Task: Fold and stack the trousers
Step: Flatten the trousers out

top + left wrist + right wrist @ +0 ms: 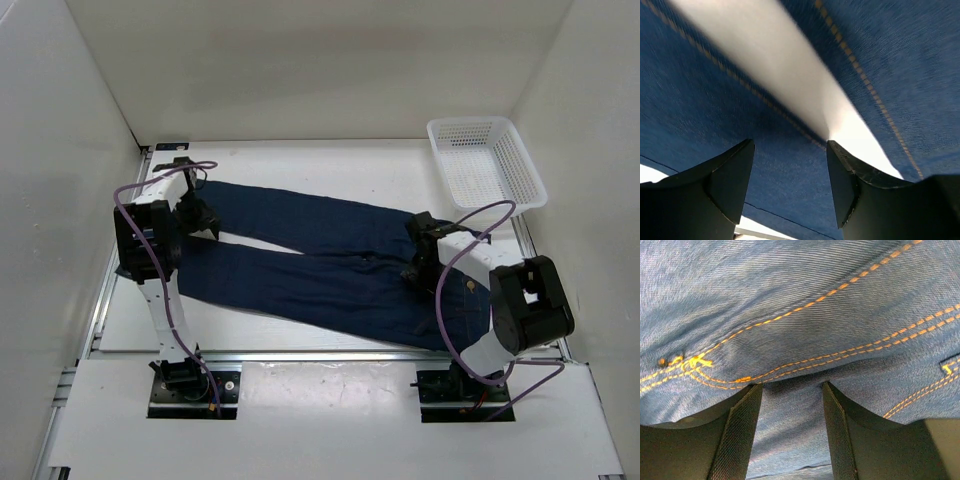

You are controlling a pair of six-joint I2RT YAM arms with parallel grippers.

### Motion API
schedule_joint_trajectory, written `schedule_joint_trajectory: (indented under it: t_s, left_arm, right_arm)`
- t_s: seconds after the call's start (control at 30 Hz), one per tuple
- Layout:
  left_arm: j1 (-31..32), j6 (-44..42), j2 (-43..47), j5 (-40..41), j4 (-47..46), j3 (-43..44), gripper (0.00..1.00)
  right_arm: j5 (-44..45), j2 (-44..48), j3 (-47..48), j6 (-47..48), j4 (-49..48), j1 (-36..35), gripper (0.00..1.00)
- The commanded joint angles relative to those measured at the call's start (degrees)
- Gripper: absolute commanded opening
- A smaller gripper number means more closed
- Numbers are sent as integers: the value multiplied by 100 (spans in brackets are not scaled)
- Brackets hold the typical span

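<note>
The dark navy trousers (320, 270) lie spread flat on the white table (300, 165), legs pointing left and waist at the right. My left gripper (200, 218) is low over the leg ends. In the left wrist view it (790, 145) is open above the denim (715, 100), with the white gap between the two legs (790, 75) just ahead. My right gripper (418, 268) is at the crotch and seat area. In the right wrist view it (791, 387) is open, its fingers pressed down against the orange-stitched denim (790, 300), with cloth lying between them.
A white mesh basket (485, 160) stands at the back right corner of the table. White walls close in the back and both sides. The arm bases are bolted at the near edge.
</note>
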State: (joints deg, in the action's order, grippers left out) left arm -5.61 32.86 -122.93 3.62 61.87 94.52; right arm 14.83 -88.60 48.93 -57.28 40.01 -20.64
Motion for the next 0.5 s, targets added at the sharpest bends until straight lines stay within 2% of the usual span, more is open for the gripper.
schedule_joint_trajectory:
  t_s: [0.0,0.1,0.3,0.4,0.47]
  left_arm:
    - [16,-78,68,87,36,356,71]
    - [16,-78,68,-150,36,357,72]
    - [16,-131,340,-134,167,409,77]
    - [-36,-131,603,147,247,409,77]
    - [-177,0,997,375,335,191,75]
  right_arm:
    - [380,-210,126,-12,-116,367,56]
    - [380,-412,363,102,-116,631,54]
    - [433,-824,898,418,-169,975,53]
    - [433,-809,1180,542,-38,1045,58]
    - [433,-529,1233,594,24,984,66]
